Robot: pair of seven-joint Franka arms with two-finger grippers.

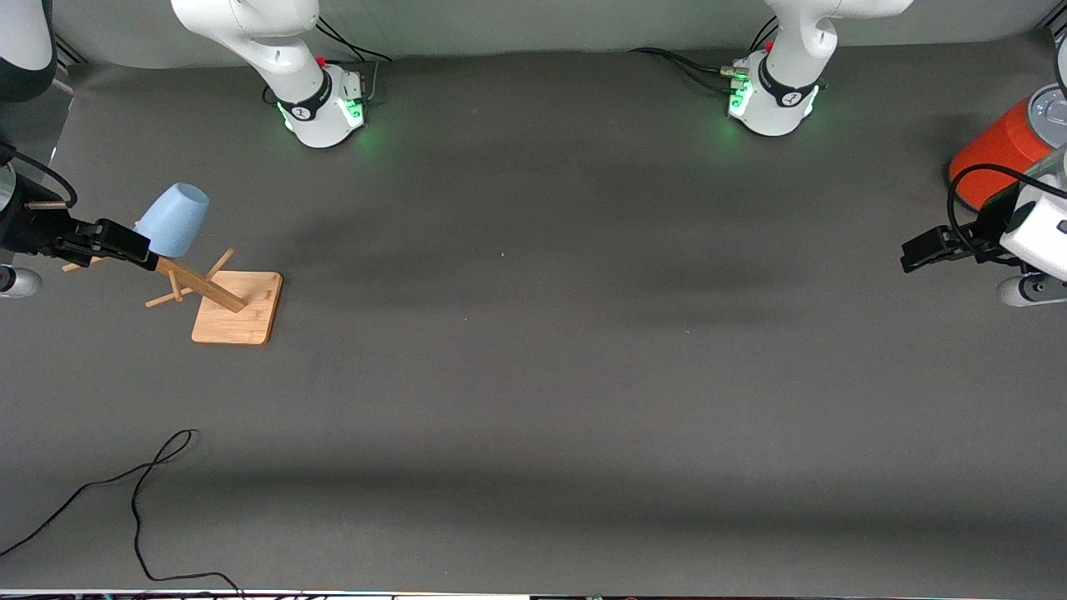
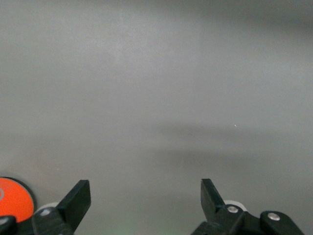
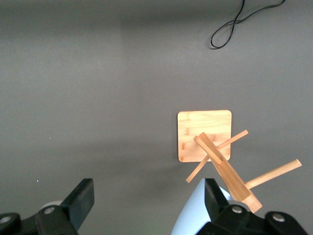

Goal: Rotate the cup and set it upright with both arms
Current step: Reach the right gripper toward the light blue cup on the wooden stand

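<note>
The pale-blue cup (image 1: 172, 218) sits tilted on a peg of a wooden rack (image 1: 202, 286) near the right arm's end of the table. My right gripper (image 1: 137, 243) is open at the rack's top, right beside the cup. In the right wrist view the cup (image 3: 194, 211) lies just inside one finger (image 3: 213, 196), while the other finger is well clear of it; my right gripper (image 3: 148, 191) holds nothing. My left gripper (image 1: 917, 250) is open and empty over the table at the left arm's end, and the left wrist view shows my left gripper (image 2: 145, 188) over bare mat.
The rack stands on a square wooden base (image 1: 242, 315), also seen in the right wrist view (image 3: 195, 132). A large orange-red canister (image 1: 996, 150) with a grey lid stands beside the left gripper. A black cable (image 1: 142, 483) loops on the mat near the front camera.
</note>
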